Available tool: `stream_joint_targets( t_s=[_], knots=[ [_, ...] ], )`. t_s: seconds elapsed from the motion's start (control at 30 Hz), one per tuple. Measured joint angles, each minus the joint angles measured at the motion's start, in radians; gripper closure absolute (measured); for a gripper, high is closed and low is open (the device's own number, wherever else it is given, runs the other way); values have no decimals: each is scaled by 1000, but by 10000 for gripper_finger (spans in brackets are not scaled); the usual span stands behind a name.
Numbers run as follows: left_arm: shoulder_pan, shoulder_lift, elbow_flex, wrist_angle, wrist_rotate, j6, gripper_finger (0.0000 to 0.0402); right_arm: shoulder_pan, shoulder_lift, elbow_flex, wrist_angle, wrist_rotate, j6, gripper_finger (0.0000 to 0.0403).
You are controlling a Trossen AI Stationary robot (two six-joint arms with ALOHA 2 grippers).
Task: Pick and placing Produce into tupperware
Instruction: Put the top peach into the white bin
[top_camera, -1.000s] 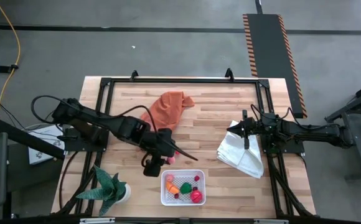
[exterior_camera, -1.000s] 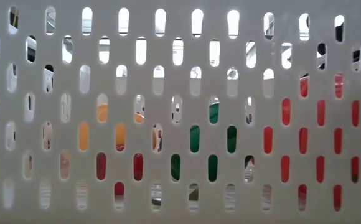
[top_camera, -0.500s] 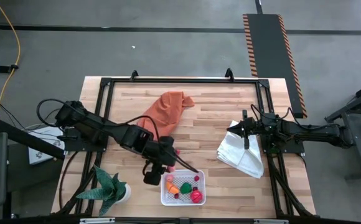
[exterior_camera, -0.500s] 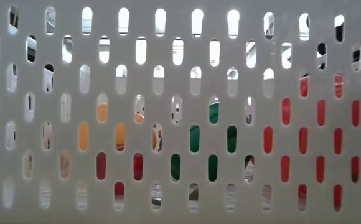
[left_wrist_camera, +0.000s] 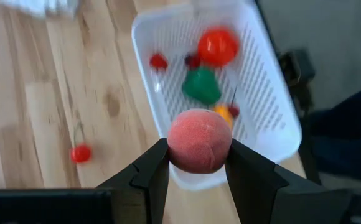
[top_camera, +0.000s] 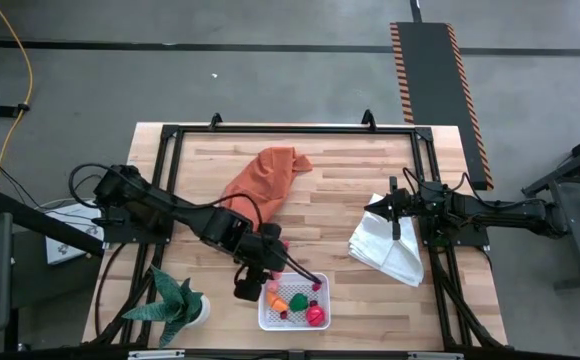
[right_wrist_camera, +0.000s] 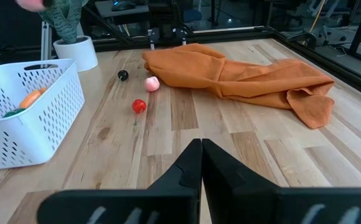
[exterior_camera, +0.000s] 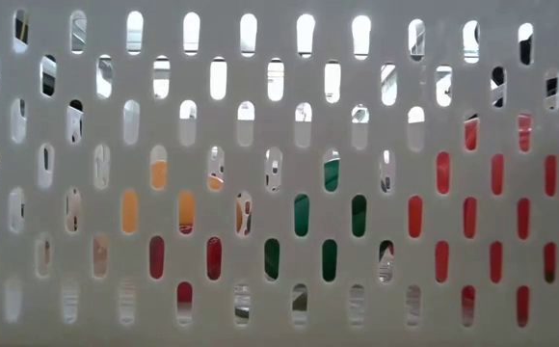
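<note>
My left pincer point(left_wrist_camera: 198, 163) pinches a fuzzy pink-red peach point(left_wrist_camera: 200, 141), round and matte, over the far left corner of the white slotted tupperware point(left_wrist_camera: 271, 106), lower centre of the high view. Right pincer point(right_wrist_camera: 201, 163) pressed together, parked by the white cloth point(top_camera: 388, 245).

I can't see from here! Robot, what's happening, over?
Left pincer holding pink peach above basket. Right pincer shut, waiting by white cloth. Nothing in the way.
</note>
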Motion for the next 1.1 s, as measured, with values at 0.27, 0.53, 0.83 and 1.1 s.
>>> stream_joint_targets(
  t_s=[0.27, 0.53, 0.83, 1.1],
  knots=[
    [-1, 38, 2, 29, 26, 0, 268, 0, 5, 0, 0, 0, 0, 402],
    [-5, 61, -1, 17, 31, 5, 268, 0, 6, 0, 0, 0, 0, 402],
    [-7, 112, -1, 25, 41, 11, 268, 0, 6, 0, 0, 0, 0, 402],
    [-7, 159, -2, 30, 58, 16, 268, 0, 6, 0, 0, 0, 0, 402]
  ],
)
